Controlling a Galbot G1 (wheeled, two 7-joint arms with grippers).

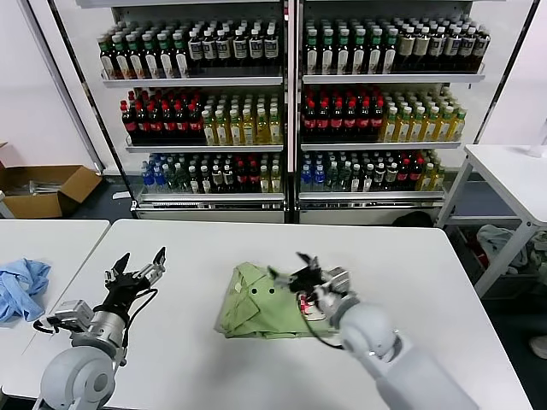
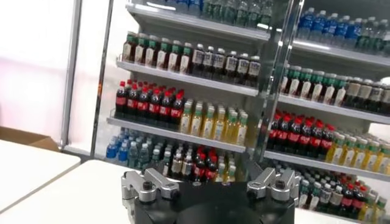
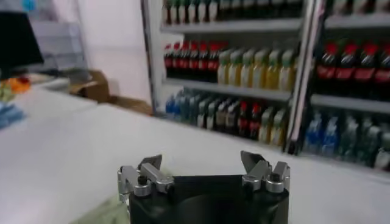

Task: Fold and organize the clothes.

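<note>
Folded green shirt [image 1: 256, 303], mid-table

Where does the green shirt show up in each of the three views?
Head view: shirt at table centre, under the open right gripper.
Left wrist view: not in it.
Right wrist view: only a green sliver beside the gripper.
Shared landmark: bottle shelves.
</note>
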